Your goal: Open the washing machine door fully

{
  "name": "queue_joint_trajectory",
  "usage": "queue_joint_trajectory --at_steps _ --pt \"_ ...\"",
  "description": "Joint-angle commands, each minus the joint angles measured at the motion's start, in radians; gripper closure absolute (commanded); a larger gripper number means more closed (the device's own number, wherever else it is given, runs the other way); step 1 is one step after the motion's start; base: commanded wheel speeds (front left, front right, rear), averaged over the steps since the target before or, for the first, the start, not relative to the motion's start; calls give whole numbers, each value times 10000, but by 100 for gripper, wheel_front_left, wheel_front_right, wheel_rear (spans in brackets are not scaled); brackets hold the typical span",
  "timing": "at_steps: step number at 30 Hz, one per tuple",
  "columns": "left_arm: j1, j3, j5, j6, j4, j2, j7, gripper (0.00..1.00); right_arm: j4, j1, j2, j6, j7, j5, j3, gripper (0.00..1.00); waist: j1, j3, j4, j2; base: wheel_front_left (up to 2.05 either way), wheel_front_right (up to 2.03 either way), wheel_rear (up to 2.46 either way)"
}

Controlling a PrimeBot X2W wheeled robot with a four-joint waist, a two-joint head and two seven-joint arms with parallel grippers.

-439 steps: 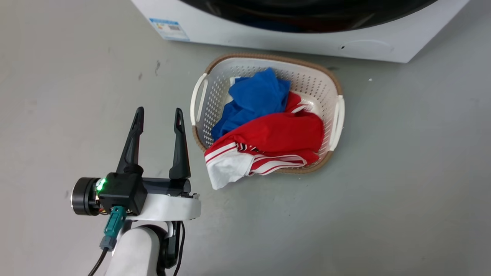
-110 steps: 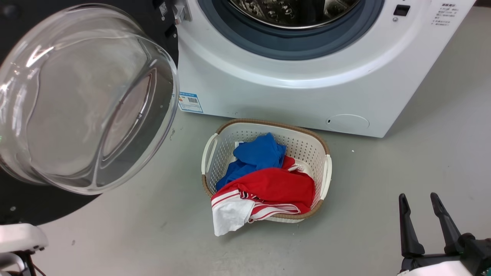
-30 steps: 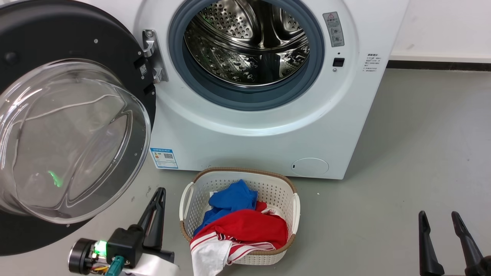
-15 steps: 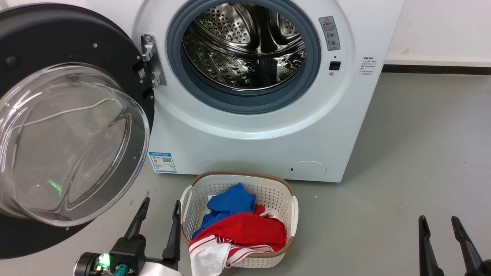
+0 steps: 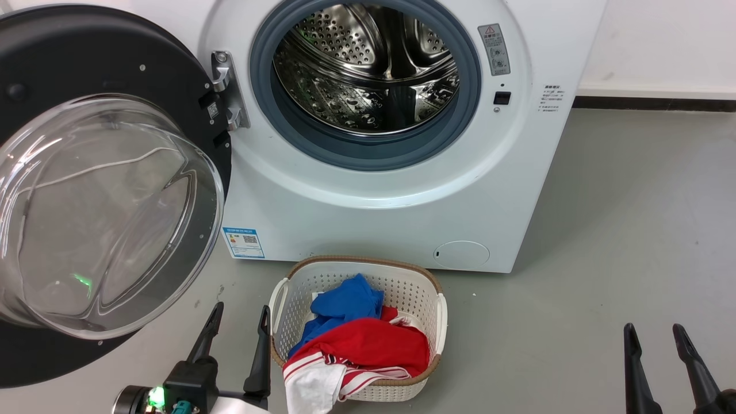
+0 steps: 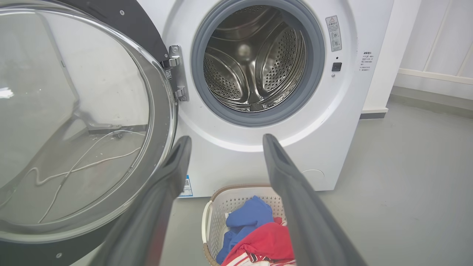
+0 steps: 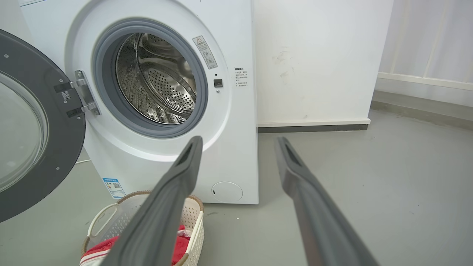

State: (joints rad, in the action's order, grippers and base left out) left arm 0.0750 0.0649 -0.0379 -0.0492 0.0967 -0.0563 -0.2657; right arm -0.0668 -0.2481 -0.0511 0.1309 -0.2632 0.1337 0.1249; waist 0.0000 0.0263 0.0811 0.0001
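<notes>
My left gripper hovers low at my left, fingers spread and holding nothing. My right gripper hangs low at my right, likewise parted and empty. Both are clear of the door, I judge. Just beside the left one sits the laundry basket, heaped with red and blue clothes, close before the washing machine, handy for loading, I'd guess. The washing machine door hangs swung far out on its hinge to my left, its glass bowl facing me and the drum uncovered. I judge the opening done, or nearly. The floor is smooth grey. A white wall with dark skirting closes the room behind.
</notes>
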Motion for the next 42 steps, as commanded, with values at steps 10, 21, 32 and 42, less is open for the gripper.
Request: queue_joint_trajectory --at_steps 10,21,32,42 --pt "141 -67 -627 -26 529 11 145 100 543 87 -4 0 127 598 -89 100 0 -13 -21 -1 0 0 0" --pt "-176 -331 -2897 -145 668 18 697 100 928 628 -102 0 582 2836 -209 100 0 -38 -92 -1 0 0 0" --pt "-448 -561 -4890 -253 788 23 1175 100 1258 1092 -163 0 997 4773 -294 100 0 -63 -163 -1 0 0 0" --pt "-668 -746 -6489 -341 885 28 1568 100 1523 1467 -200 0 1342 6319 -344 100 0 -86 -228 -1 0 0 0"
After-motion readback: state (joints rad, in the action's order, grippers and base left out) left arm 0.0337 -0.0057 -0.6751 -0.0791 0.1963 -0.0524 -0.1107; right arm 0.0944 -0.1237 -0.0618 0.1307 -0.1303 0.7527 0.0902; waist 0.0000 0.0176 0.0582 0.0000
